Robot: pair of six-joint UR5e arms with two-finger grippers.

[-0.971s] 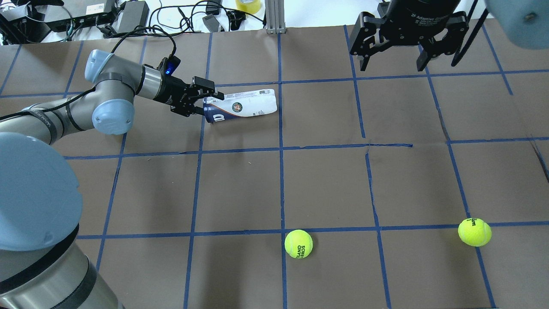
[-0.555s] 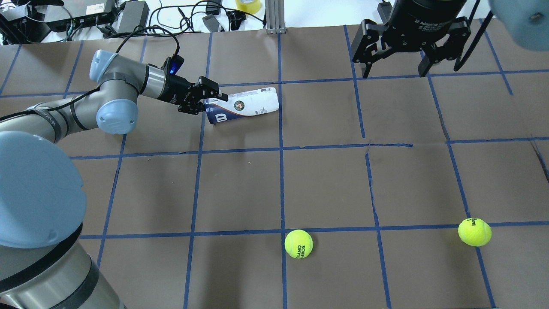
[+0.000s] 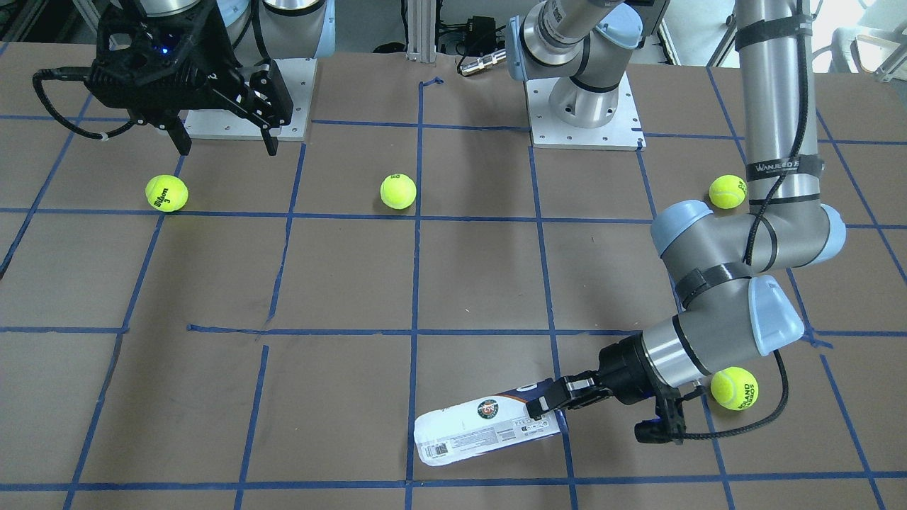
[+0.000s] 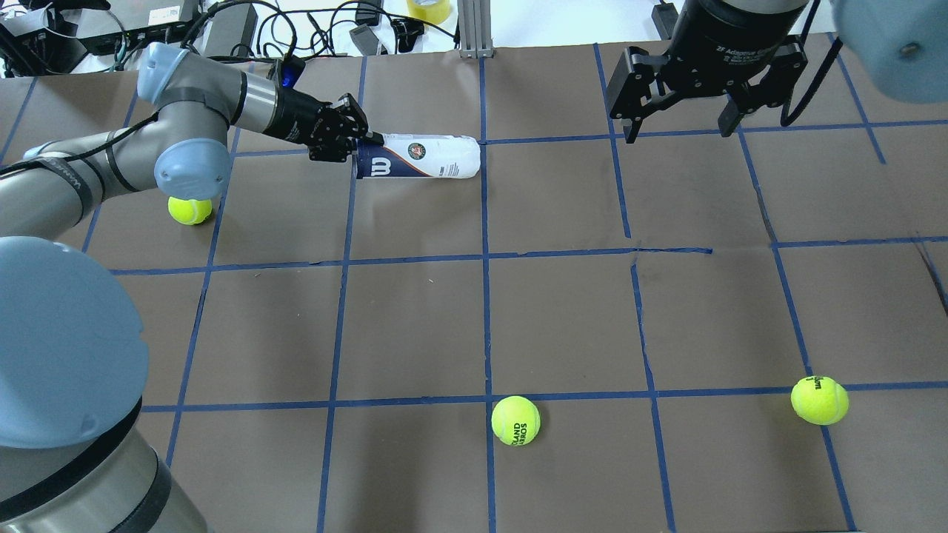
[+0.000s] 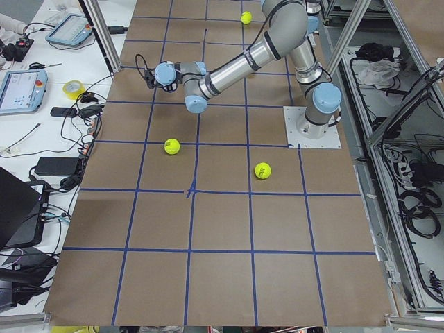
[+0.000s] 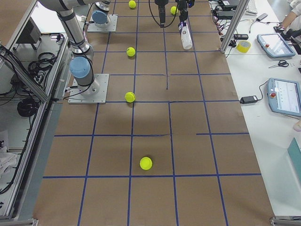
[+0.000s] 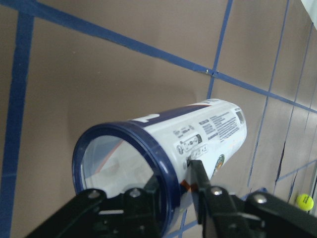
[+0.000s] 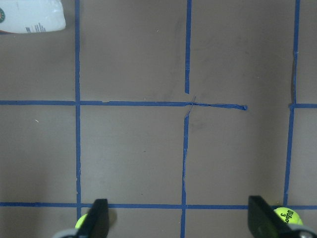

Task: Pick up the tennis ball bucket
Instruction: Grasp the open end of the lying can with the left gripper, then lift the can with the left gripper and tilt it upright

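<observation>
The tennis ball bucket point(image 4: 426, 156) is a clear can with a white-and-navy label and a dark blue rim. My left gripper point(image 4: 355, 142) is shut on its rim and holds it about level, off the table. It also shows in the front view point(image 3: 475, 433) and in the left wrist view point(image 7: 203, 139), where one finger is inside the open mouth and one is outside. My right gripper point(image 4: 678, 129) is open and empty, high over the far right of the table; its wrist view shows the bucket's closed end point(image 8: 29, 17).
Tennis balls lie on the brown gridded table: one under my left elbow point(image 4: 189, 209), one front centre point(image 4: 515, 420), one front right point(image 4: 819, 400). The front view shows a further ball point(image 3: 728, 191) near my left arm. Cables and boxes line the far edge point(image 4: 222, 29).
My left gripper has moved up and away with the bucket's rim in it. The bucket went from tilted to level. My left elbow moved off a tennis ball. My right gripper hardly moved.
</observation>
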